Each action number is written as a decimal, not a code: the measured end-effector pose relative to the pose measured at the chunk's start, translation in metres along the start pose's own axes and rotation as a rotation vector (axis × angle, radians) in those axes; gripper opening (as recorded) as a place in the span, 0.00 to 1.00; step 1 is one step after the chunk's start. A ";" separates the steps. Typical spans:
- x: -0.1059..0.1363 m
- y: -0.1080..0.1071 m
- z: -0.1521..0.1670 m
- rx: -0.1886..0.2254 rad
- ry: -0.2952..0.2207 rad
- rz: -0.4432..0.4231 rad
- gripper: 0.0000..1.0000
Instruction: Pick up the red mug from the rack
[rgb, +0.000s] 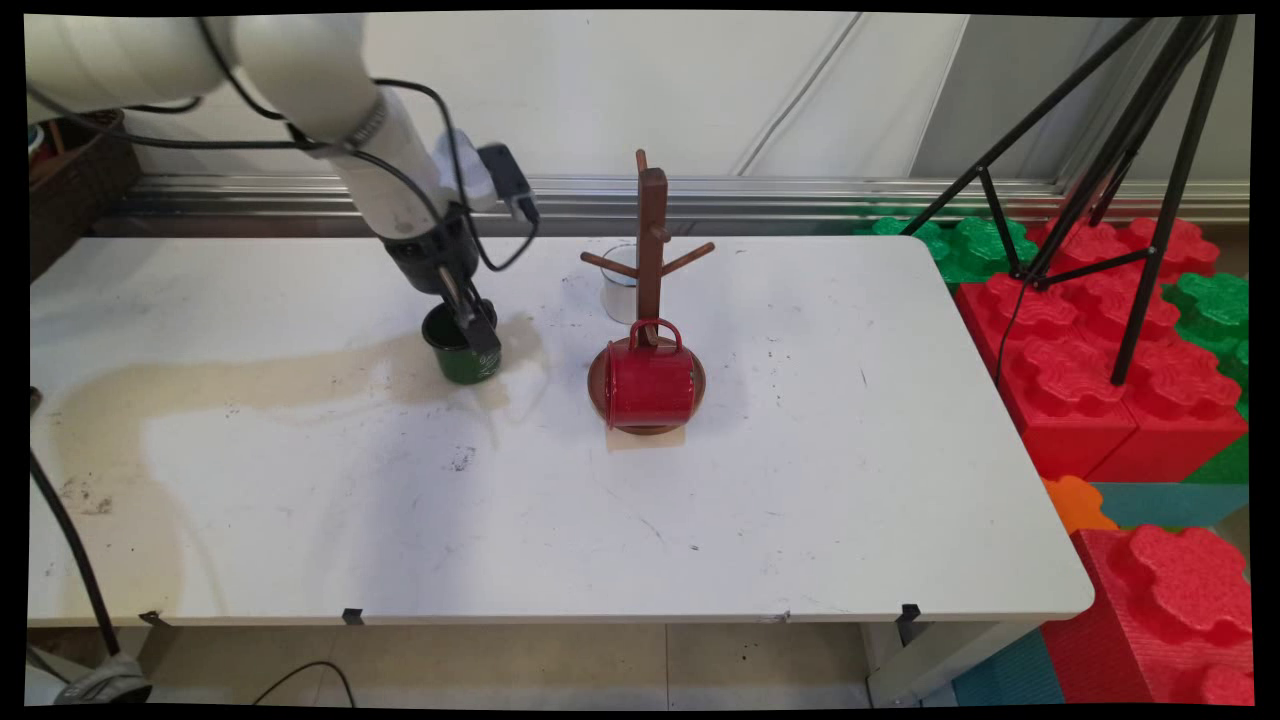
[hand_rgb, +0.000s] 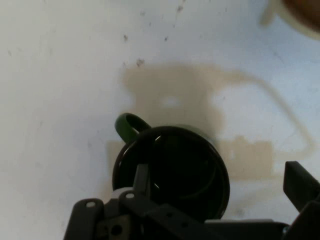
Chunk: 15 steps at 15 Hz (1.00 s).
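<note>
The end effector (rgb: 470, 325) straddles the rim of a green mug (rgb: 461, 348), one finger inside, one outside; it is not clamped. The mug stands upright on the worktop (rgb: 800, 480), mouth up. To its right, a red mug (rgb: 649, 382) hangs sideways on the mug tree (rgb: 651, 260).

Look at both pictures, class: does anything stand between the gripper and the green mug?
Nothing visible does. The gripper is already at the green mug: one finger reaches down inside it and the other stands outside its wall. The red mug and the wooden mug stand are off to one side.
</note>
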<state>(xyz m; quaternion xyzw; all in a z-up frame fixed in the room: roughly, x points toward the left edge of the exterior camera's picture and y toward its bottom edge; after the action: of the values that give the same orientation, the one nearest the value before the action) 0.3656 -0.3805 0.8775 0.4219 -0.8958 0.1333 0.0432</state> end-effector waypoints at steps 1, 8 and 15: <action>-0.005 0.000 -0.008 -0.001 0.025 0.005 1.00; -0.042 0.001 -0.055 -0.012 0.181 0.019 1.00; -0.101 0.002 -0.095 -0.053 0.302 0.063 1.00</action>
<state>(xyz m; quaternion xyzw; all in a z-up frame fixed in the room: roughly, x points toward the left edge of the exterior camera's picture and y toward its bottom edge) 0.4251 -0.2781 0.9495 0.3674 -0.8951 0.1730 0.1843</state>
